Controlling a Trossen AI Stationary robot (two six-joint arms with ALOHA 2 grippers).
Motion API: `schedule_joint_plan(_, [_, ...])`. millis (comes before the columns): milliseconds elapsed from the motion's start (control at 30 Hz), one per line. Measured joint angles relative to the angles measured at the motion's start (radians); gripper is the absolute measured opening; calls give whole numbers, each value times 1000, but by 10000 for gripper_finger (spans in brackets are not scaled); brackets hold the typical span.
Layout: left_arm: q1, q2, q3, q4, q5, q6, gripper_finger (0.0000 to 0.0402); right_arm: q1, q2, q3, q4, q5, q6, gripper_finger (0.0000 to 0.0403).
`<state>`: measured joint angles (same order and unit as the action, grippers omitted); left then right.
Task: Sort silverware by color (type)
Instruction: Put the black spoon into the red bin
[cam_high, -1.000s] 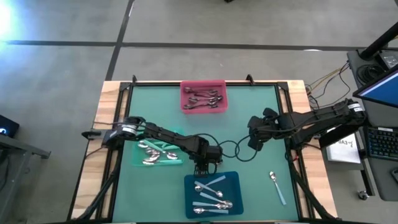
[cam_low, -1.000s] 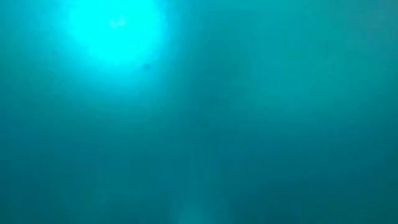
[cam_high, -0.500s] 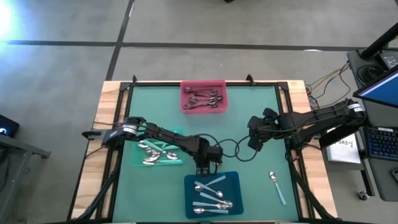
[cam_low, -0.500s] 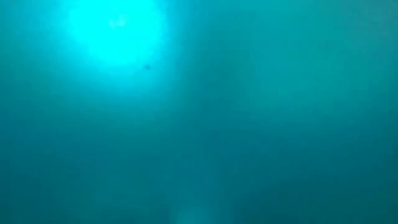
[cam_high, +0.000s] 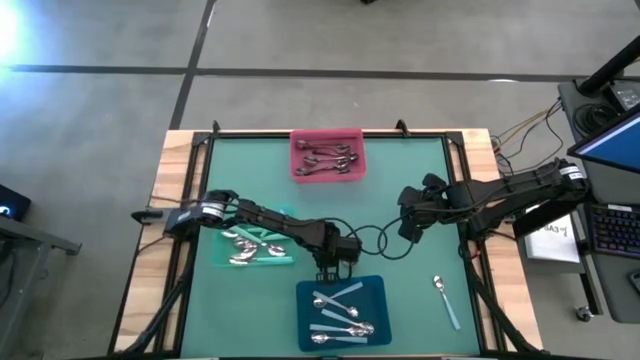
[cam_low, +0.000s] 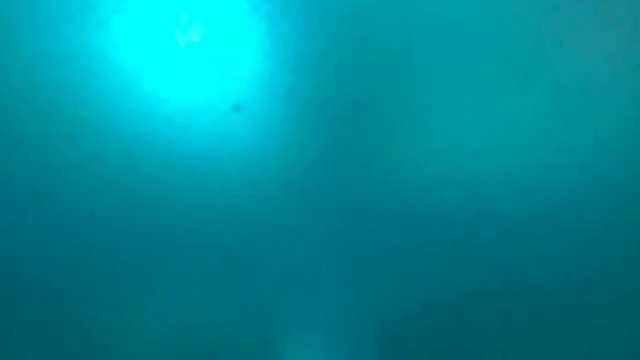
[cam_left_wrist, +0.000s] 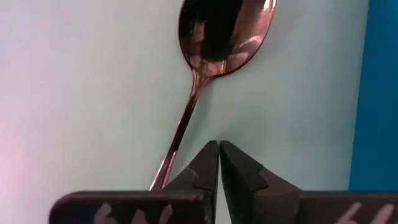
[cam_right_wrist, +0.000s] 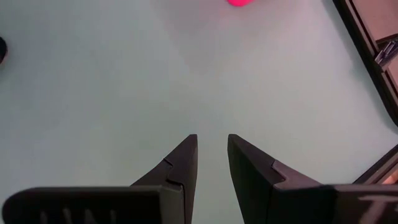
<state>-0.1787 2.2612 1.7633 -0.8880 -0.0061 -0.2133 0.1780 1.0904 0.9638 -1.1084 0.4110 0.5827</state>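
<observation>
Your left gripper (cam_left_wrist: 218, 163) has its fingers pressed together, and the dark copper-toned metal spoon (cam_left_wrist: 214, 56) lies just beside them, not clamped, near the blue square tray (cam_high: 341, 310). Lift now and you'll likely come up empty. Right gripper (cam_right_wrist: 211, 158) waits farther off, fingers slightly apart. No readable writing.

A dark, coppery metal spoon (cam_left_wrist: 205, 74) with a shiny reflective bowl lies flat on the green mat beside the blue tray's edge. Several dark metal spoons (cam_high: 327, 158) lie heaped in the pink tray. Spoons with mint-green handles (cam_high: 250, 246) rest in the green tray, pale-blue-handled ones (cam_high: 340, 308) in the blue tray. One pale-blue-handled spoon (cam_high: 445, 300) lies alone on the mat.
</observation>
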Motion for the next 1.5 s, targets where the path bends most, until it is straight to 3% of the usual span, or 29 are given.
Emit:
schedule_joint_plan(200, [2, -34, 43, -53, -27, 15, 0, 0, 0, 0, 0, 0, 0, 79])
schedule_joint_plan(767, [-14, -88, 5, -124, -34, 4, 3, 0, 0, 0, 24, 0, 0, 79])
schedule_joint_plan(1200, [-15, -87, -90, 2, -91, 226, 124, 0, 0, 0, 28, 0, 0, 79])
schedule_joint_plan(1500, [21, -87, -115, 109, -78, 314, 139, 0, 0, -1, 37, 0, 0, 79])
